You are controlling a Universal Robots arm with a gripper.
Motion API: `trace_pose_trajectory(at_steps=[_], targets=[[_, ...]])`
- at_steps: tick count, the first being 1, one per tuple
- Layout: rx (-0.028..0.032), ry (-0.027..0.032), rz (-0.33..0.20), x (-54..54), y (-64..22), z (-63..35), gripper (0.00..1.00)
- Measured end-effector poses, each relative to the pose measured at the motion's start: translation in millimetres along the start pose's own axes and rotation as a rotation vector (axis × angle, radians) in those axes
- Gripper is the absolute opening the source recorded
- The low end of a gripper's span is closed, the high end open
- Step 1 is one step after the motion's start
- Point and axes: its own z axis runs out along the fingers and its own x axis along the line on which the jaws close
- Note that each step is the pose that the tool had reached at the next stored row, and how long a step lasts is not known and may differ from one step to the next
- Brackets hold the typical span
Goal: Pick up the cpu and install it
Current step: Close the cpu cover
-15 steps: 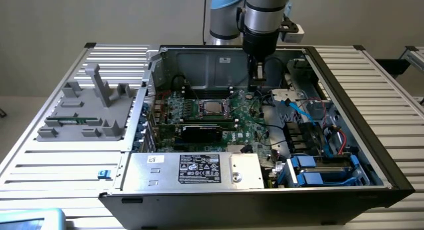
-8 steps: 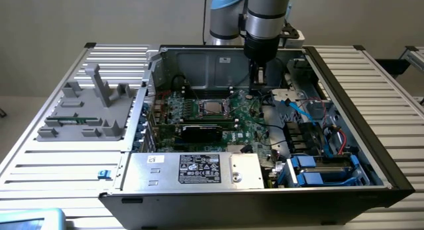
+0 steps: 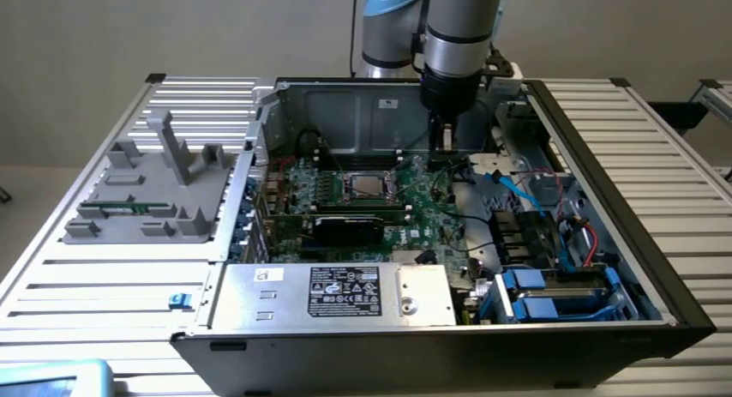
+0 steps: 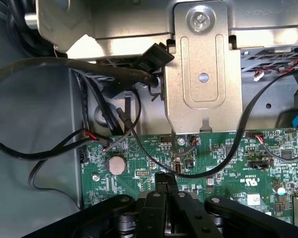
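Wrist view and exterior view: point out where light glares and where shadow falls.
Wrist view: strongest glare on the metal bracket, and a washed-out patch on the case wall beside it; the shut gripper lies in shadow. Exterior view: soft, even light, a pale sheen on the cpu, the case front dark.

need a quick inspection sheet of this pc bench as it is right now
surface: slatted table bearing an open case
cpu: lies in the board's socket, hand not on it
clutter: grey fixture on the exterior view's left
hand: shut, empty, above the board near the case's back wall
cables: black leads loop over the board; blue one beside it
surroundings: plain wall
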Motion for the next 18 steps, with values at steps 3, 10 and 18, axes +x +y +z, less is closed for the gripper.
trace_pose_trajectory(at_steps=[3,10,18], targets=[[0.0424,-0.0032,0.002,-0.1,-0.1,0.7,0.11],[0.1041,0.0008,0.003,-0.7,-8.5,-3.2,0.11],[0.1053,0.0026,-0.001,-2.9,-37.6,-9.8,0.11]])
